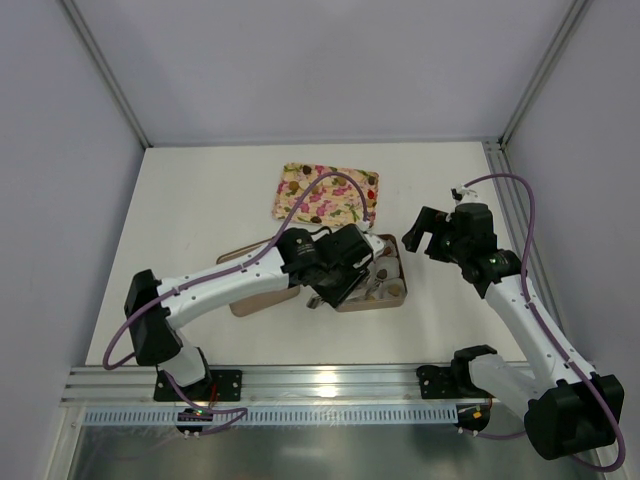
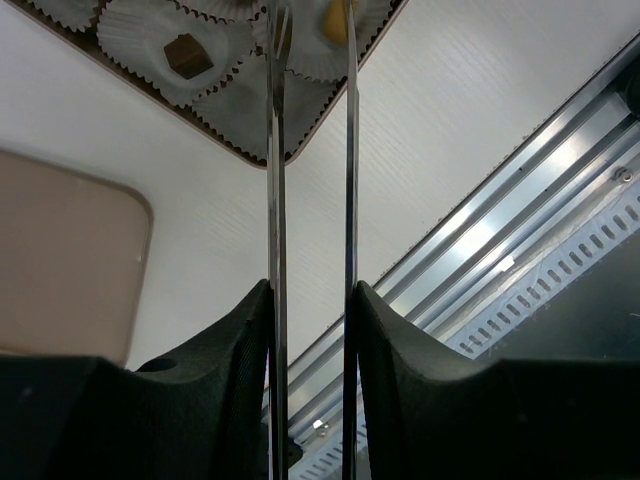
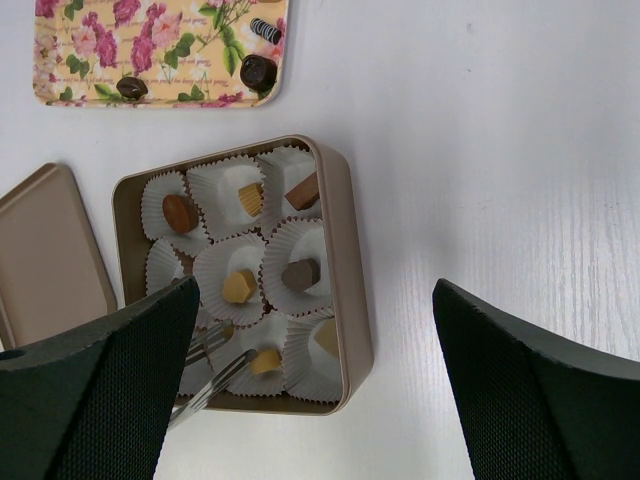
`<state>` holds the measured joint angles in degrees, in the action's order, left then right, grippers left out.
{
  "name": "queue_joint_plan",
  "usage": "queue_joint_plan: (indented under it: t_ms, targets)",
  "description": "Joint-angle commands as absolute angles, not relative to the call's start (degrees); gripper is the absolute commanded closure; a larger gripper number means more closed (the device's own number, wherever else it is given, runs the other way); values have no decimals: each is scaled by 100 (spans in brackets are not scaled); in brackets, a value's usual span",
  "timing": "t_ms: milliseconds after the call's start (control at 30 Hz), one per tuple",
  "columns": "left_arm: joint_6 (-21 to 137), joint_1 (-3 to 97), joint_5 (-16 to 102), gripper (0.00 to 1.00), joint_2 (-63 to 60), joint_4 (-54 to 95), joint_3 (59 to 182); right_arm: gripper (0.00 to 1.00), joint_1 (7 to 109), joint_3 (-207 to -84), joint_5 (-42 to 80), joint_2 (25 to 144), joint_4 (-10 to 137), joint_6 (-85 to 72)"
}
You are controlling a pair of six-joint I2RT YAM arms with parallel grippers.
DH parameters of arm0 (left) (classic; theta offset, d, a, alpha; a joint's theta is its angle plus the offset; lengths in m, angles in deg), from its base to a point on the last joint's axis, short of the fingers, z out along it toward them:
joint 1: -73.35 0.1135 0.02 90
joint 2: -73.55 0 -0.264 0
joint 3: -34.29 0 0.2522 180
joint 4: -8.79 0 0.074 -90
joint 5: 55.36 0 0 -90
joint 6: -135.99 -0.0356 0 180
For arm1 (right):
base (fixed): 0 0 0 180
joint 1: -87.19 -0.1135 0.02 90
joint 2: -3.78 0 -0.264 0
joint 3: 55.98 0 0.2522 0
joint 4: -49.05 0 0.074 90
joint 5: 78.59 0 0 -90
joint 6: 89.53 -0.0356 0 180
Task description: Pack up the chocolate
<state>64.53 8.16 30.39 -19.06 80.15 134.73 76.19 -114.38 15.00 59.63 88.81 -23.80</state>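
A tan box (image 3: 345, 250) of white paper cups holds several chocolates, tan-golden (image 3: 238, 286) and dark brown (image 3: 300, 273). My left gripper (image 1: 350, 268) is over the box and shut on metal tongs (image 2: 277, 200). The tong tips (image 3: 236, 350) reach into a near-row cup, at a tan-golden piece (image 3: 265, 361), which also shows between the blades in the left wrist view (image 2: 335, 15). I cannot tell whether it is pinched. More dark chocolates (image 3: 258, 72) lie on the floral tray (image 1: 327, 193). My right gripper (image 1: 428, 232) is open and empty, just right of the box and above it.
The box's tan lid (image 1: 250, 288) lies flat left of the box, under the left arm. An aluminium rail (image 1: 320, 382) runs along the near edge. Frame posts stand at the back corners.
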Motion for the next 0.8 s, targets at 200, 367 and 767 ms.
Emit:
queue_joint_plan:
  t_ms: [200,367,767]
  targets:
    - [6339,866,2980,63,-1469,7985,13858,2,7647,-11518,1448,5836,8874,-2432]
    - [6348,980,3042,63,-1346,7985,13911,2,7647,-11535,1440,5836,8866,-2432]
    - [6558,2112,3173,64,-933,8003,13893,2,7647,-11579,1457,5862,8866,-2397]
